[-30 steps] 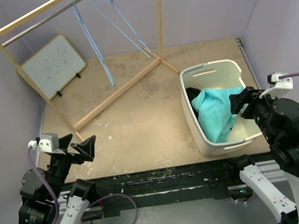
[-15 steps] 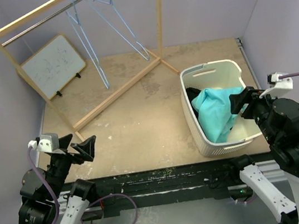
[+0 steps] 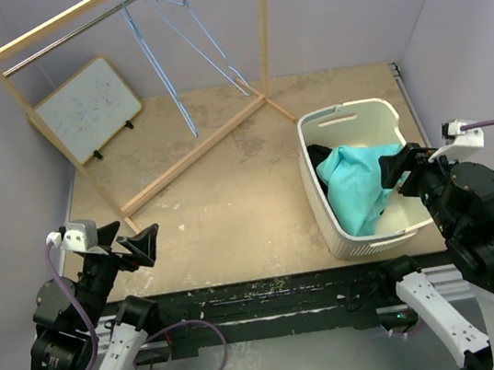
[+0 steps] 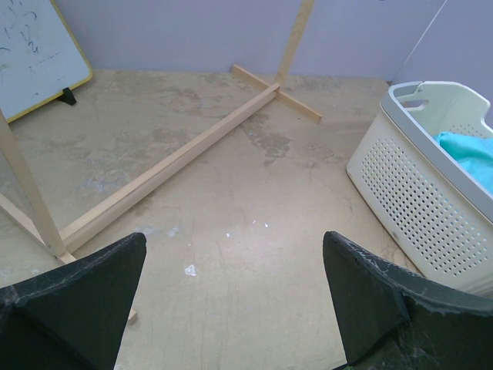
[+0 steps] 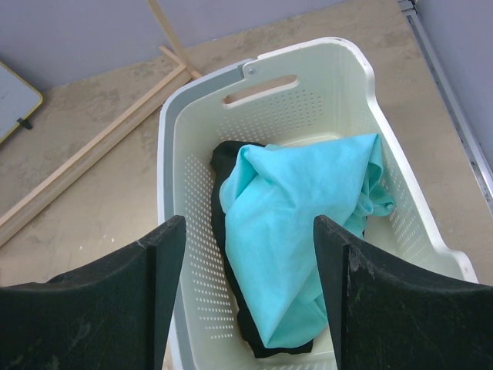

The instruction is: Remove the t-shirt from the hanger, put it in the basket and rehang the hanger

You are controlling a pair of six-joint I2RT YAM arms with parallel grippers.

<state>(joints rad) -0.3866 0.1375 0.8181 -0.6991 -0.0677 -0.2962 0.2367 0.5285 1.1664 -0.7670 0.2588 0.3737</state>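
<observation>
The turquoise t-shirt (image 3: 355, 189) is off the rack and lies crumpled inside the white laundry basket (image 3: 348, 112) at the right side of the tabletop (image 3: 233, 215). It spreads over a black piece of cloth (image 3: 319, 154) that shows along its left edge and under its near end; this is probably another garment, though too little of it shows to be sure. At the far left, pale blue wire hangers (image 3: 160, 72) hang bare from the metal rod of the wooden clothes rack (image 3: 192, 156), tilted and well apart from the basket. A small whiteboard (image 3: 87, 111) leans against the left wall behind the rack's near post. The left hand (image 3: 144, 242) hangs above the near left corner of the tabletop with its jaws spread fully wide and nothing between them; its wrist view looks out over bare board toward the rack's base beam and the basket's perforated wall. The right hand (image 3: 398, 167) hovers over the near right part of the basket, jaws well apart, above the t-shirt without touching it and gripping nothing.
</observation>
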